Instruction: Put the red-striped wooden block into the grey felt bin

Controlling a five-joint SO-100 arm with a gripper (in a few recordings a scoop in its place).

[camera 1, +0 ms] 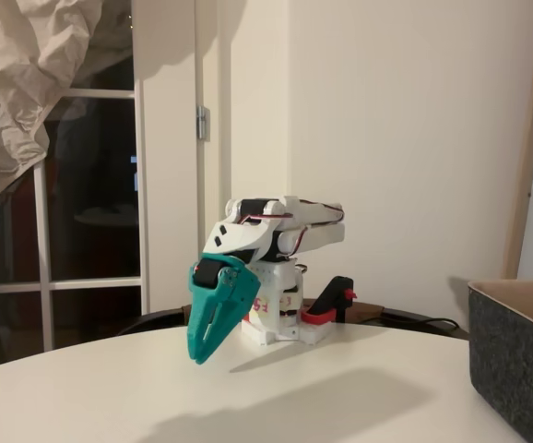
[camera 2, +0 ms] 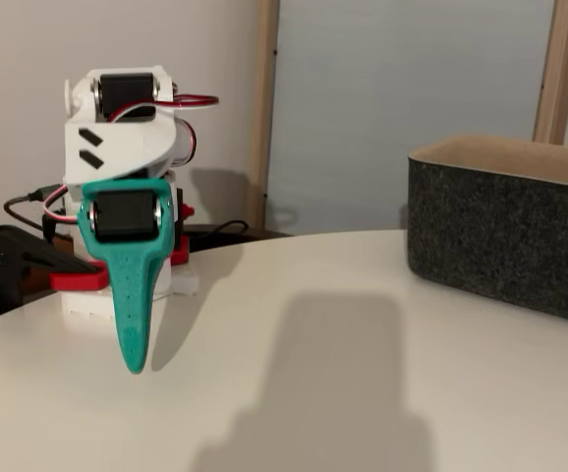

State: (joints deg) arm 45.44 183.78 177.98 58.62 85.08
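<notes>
My arm is folded low over its white base (camera 1: pixel 280 323), with the teal gripper (camera 1: pixel 199 355) hanging tip-down just above the white table. Its two fingers lie pressed together, shut, with nothing between them. In the other fixed view the gripper (camera 2: pixel 135 362) is a narrow teal wedge pointing down at the left. The grey felt bin (camera 1: pixel 517 365) stands at the right edge, well apart from the gripper. Its dark wall (camera 2: pixel 505 241) and pale inner rim show at the right. The red-striped wooden block is out of view.
The round white table (camera 1: pixel 340 397) stretches bare between gripper and bin (camera 2: pixel 343 374). A black-and-red clamp (camera 1: pixel 333 305) holds the base to the table edge. Cables run behind the base. A wall and a window stand beyond.
</notes>
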